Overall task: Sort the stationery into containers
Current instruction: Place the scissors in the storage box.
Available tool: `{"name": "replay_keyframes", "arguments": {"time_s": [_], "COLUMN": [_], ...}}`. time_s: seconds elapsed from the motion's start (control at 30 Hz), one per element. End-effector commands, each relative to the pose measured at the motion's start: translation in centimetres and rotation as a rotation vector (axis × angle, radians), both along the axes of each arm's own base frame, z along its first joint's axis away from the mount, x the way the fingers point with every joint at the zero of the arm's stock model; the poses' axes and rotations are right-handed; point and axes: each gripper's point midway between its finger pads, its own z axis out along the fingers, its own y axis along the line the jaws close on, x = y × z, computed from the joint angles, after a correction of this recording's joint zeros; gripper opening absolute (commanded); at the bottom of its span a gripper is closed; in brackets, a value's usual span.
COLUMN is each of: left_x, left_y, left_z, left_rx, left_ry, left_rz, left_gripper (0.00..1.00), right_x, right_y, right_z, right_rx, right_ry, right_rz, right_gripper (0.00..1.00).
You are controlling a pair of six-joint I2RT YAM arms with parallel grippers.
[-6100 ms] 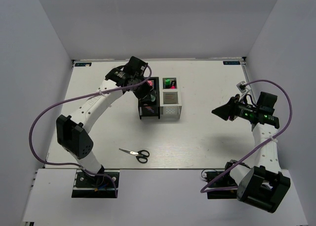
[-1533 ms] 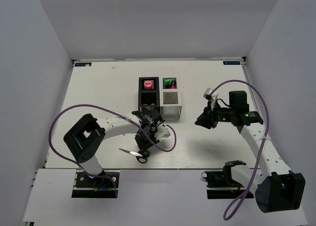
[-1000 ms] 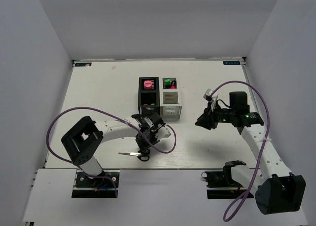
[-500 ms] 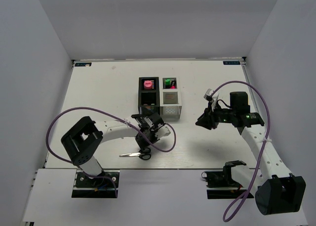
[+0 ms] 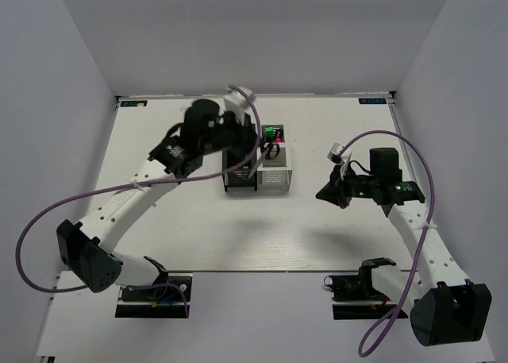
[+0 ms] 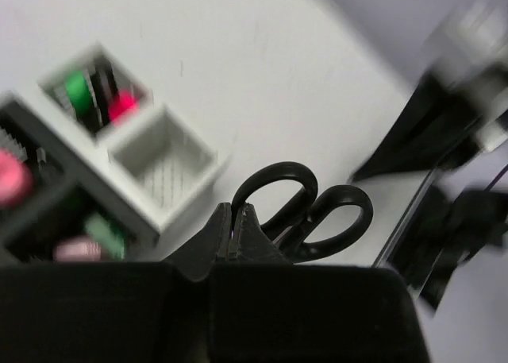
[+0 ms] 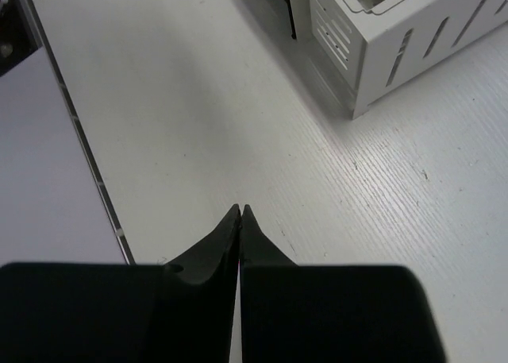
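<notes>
Though blurred, 1 scissors (image 6: 305, 212), 2 boxes (image 6: 190, 196)

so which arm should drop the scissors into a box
Left. The left gripper is shut on the scissors and hangs over the boxes. The right gripper is shut on nothing, off to their side.

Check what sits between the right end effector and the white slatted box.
Nothing: in the right wrist view, only bare tabletop runs from the shut right end effector to the white slatted box. The top view agrees.
</notes>
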Motion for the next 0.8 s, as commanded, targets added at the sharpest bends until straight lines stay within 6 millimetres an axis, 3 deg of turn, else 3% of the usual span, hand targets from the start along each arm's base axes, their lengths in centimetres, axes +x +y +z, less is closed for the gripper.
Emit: {"name": "replay_keyframes", "arguments": {"time_s": [0.0,0.07,0.1,0.23,0.27,0.3,0.4,0.63,0.77], "left_x": [3.7,5.3,7.0,10.2,10.5,10.9,12.1,13.4,13.5], "left_y": [0.0,-0.6,-0.4,0.1,0.0,-0.2,-0.9,-2.1,-2.1], "left_z": [7.3,9.3,9.6,10.0,8.5,10.1,9.2,6.0,2.6], "left_rx": [-0.328,-0.475,-0.518,-0.677,-0.681,-0.747,-0.816,-0.773,-0.720], "left_ry": [-0.001,0.022,0.004,-0.014,-0.003,-0.071,-0.042,-0.027,0.018], "left_rz": [0.066,0.092,0.114,0.202,0.216,0.193,0.205,0.208,0.206], "left_gripper": [0.00,0.00,0.00,0.00,0.00,0.00,0.00,0.00,0.00], "right_x": [-0.2,-0.2,-0.1,-0.4,-0.4,-0.3,-0.4,-0.5,-0.5], "right_y": [0.1,0.1,0.1,0.2,0.2,0.2,0.2,0.2,0.1], "right_z": [0.5,0.5,0.5,0.2,0.0,0.0,-0.3,-0.2,-0.3], "right_rx": [0.015,0.016,0.017,0.019,0.019,0.019,0.016,0.016,0.010], "right_ry": [-0.010,-0.009,-0.013,-0.005,0.007,0.004,0.015,0.005,0.001], "right_rz": [0.002,0.000,-0.001,0.005,0.009,0.008,0.012,0.016,0.016], "right_gripper": [0.00,0.00,0.00,0.06,0.06,0.07,0.07,0.08,0.10]}}
